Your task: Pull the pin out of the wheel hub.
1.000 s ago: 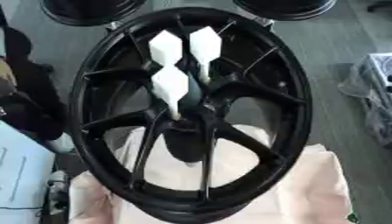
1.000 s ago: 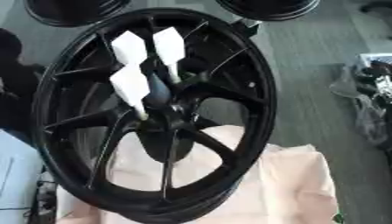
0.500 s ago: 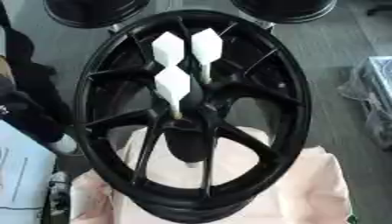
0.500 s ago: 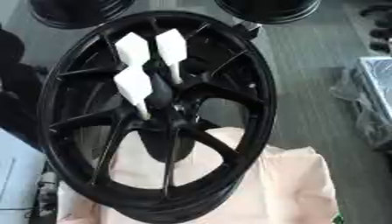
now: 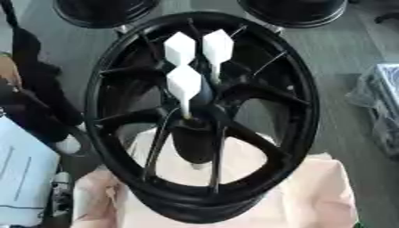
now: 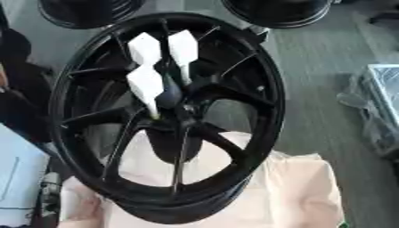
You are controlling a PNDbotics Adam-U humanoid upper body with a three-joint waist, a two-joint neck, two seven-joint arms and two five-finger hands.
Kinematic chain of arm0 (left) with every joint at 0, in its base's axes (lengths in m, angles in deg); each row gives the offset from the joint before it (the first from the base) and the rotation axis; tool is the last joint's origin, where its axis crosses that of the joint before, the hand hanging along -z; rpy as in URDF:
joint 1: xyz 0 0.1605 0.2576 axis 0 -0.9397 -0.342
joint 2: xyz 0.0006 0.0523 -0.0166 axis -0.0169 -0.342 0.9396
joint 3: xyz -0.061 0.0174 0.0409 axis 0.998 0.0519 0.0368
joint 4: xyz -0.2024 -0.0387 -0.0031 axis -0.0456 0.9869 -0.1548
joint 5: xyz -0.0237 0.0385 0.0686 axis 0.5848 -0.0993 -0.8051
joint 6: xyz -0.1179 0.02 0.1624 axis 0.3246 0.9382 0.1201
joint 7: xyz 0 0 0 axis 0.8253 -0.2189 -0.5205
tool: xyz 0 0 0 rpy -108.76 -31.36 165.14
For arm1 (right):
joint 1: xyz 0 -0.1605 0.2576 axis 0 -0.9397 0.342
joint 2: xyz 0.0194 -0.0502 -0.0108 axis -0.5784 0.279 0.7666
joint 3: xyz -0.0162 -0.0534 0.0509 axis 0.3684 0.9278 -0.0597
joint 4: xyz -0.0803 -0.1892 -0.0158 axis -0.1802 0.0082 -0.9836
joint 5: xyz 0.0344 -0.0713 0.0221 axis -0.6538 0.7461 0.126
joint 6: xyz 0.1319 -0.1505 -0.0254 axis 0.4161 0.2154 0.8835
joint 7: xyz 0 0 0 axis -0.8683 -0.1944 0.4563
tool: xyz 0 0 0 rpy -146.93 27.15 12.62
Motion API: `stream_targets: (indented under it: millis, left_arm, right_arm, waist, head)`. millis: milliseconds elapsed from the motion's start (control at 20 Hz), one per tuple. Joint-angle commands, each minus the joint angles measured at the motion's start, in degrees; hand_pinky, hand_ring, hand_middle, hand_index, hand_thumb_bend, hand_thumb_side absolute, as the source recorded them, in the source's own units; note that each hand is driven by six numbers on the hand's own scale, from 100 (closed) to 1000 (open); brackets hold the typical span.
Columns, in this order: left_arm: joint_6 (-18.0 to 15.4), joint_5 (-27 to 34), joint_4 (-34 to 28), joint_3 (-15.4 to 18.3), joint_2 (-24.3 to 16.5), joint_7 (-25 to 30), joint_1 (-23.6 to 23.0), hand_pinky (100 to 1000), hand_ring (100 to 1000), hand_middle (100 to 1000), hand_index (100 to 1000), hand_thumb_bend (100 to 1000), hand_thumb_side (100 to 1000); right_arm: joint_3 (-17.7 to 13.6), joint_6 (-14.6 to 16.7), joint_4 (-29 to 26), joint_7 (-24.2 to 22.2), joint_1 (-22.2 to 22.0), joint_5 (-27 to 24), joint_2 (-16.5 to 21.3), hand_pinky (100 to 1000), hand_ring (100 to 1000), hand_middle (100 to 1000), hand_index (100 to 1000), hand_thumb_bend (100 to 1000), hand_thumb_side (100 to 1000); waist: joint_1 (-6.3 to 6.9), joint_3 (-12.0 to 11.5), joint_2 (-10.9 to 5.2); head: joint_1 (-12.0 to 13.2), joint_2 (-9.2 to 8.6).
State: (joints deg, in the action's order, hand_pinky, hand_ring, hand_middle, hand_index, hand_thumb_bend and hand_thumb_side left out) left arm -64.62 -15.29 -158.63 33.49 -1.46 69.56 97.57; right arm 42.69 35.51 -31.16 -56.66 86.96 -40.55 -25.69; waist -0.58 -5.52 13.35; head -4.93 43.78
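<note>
A black spoked wheel hub [image 5: 308, 102] stands tilted on a pale pink cloth [image 5: 311, 191] in the middle of both eye views. Three white pins with blocky heads stick out near its centre. Two stand side by side at the top, one on the left [image 5: 179, 48] and one on the right [image 5: 218, 44]. The third pin [image 5: 185, 83] sits lower, its thin shaft running down toward the hub's middle [image 5: 195, 129]. Neither of my hands shows in either view, and nothing touches the pins.
Two more black wheels [image 5: 105, 11] [image 5: 292, 11] lie at the far edge. A dark shape [image 5: 31, 98] and a white sheet [image 5: 23, 173] fill the left side. Plastic-wrapped items [image 5: 382, 102] lie on the grey floor at the right.
The whole picture has drifted slightly, so the camera has moved. The wheel and its three pins stand as before.
</note>
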Motion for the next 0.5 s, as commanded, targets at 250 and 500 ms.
stream_targets:
  millis: [250, 500]
  left_arm:
    - [0.1, 0.1, -0.4, -0.6, -2.7, 0.8, 0.1, 563, 755, 657, 699, 179, 808]
    - [0.1, 0.0, -0.3, -0.6, -3.0, 0.8, -0.1, 562, 755, 657, 699, 180, 807]
  right_arm:
    - [6.3, 0.6, 5.7, -7.4, 8.8, 9.1, 3.6, 835, 836, 772, 837, 100, 257]
    - [9.1, 1.9, 10.6, -14.2, 13.9, 16.0, 0.9, 847, 853, 806, 858, 100, 207]
  waist:
    - [-1.18, -1.4, -1.7]
    - [-1.47, -2.0, -1.98]
  head:
    - [-0.7, 0.34]
    - [-1.0, 0.34]
